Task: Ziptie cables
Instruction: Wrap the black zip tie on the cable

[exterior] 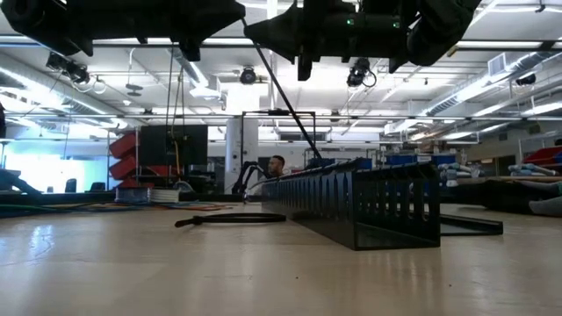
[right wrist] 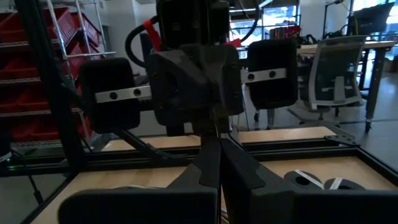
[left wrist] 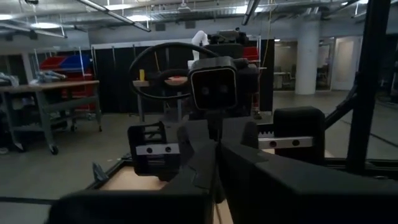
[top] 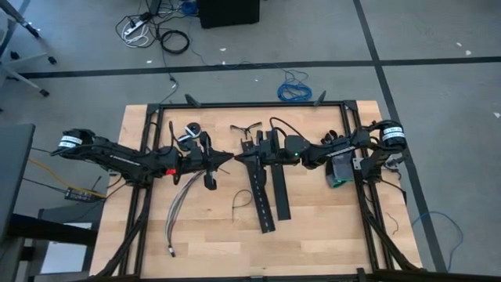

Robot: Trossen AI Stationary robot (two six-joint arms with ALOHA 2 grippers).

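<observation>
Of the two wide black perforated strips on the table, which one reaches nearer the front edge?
The left strip, slightly slanted: its end runs further toward the front edge than that of the right strip beside it.

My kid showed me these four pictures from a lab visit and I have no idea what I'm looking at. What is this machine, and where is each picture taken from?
It is a robot with two dark arms over a wooden table. One picture looks straight down, one looks level across the tabletop, and two come from cameras on the arms' wrists. The left gripper and the right gripper meet tip to tip above the middle of the table, both shut. In the low view a thin black ziptie slants down from them. On the table lie a loose bundle of thin cables and two wide black perforated strips.
</observation>
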